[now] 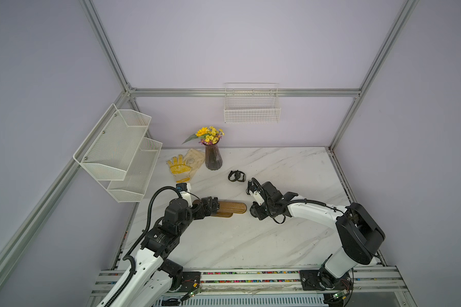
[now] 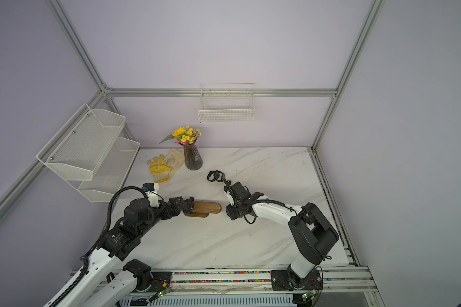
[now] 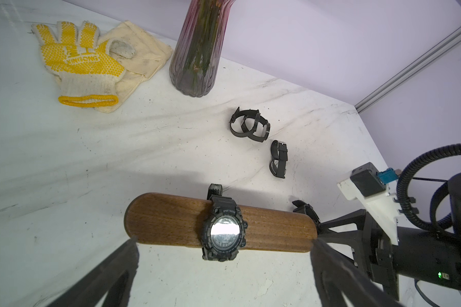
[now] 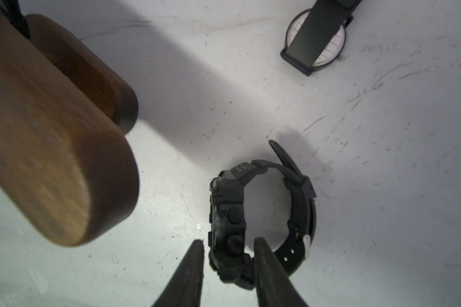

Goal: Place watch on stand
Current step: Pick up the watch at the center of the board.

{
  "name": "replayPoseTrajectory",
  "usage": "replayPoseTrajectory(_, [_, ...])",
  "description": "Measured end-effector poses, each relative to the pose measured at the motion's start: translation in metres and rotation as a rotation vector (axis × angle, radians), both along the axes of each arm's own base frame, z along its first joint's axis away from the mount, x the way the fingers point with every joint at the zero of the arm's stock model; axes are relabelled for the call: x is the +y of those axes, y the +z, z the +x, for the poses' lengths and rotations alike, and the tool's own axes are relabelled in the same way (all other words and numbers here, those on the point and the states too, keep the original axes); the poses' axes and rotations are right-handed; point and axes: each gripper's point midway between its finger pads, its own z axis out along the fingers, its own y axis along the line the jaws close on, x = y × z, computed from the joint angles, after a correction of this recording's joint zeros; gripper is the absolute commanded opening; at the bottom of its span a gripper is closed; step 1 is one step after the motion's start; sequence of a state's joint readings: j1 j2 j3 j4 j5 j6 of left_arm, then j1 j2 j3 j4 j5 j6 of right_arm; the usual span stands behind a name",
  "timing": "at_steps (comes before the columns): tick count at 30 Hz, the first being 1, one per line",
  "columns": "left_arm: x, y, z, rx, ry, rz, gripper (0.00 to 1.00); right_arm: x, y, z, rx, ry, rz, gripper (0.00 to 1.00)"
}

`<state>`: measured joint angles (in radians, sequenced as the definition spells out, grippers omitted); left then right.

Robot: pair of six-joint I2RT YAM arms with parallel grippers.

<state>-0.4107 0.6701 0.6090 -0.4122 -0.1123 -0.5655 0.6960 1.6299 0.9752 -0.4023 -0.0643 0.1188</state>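
Observation:
The brown wooden stand lies across the middle of the table. A chunky black sport watch is strapped round its bar. My left gripper is wide open, its fingers on either side of the stand, touching nothing. A second black watch lies on its side on the table off the stand's right end. My right gripper straddles its case: one finger is over the strap loop, the other outside it, both a little clear.
More black watches lie behind the right gripper, one with a white face. A dark vase of yellow flowers and yellow-dotted gloves sit at the back left. White wire shelves hang on the left wall, and a basket on the back wall.

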Motion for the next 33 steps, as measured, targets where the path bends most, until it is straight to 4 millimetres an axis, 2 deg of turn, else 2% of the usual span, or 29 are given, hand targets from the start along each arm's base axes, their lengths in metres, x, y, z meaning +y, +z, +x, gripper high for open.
replayPoseTrajectory(2, [0.0,0.0,0.0,0.0,0.0,0.0,1.0,-0.003,-0.001,-0.004,0.001,0.001,0.002,0.44])
replayPoseTrajectory(7, [0.0,0.0,0.0,0.001,0.0,0.0,1.0,-0.005,-0.004,-0.011,0.01,0.004,0.001,0.44])
replayPoseTrajectory(17, [0.0,-0.003,0.001,0.01,0.0,0.004,1.0,0.021,-0.004,-0.033,0.01,0.093,0.012,0.44])
replayPoseTrajectory(30, [-0.001,-0.005,0.002,0.016,0.0,0.007,1.0,0.015,-0.012,-0.034,-0.011,0.065,-0.033,0.36])
replayPoseTrajectory(33, [-0.001,-0.005,0.002,0.016,0.0,0.007,1.0,0.015,-0.019,-0.031,-0.009,0.054,-0.059,0.33])
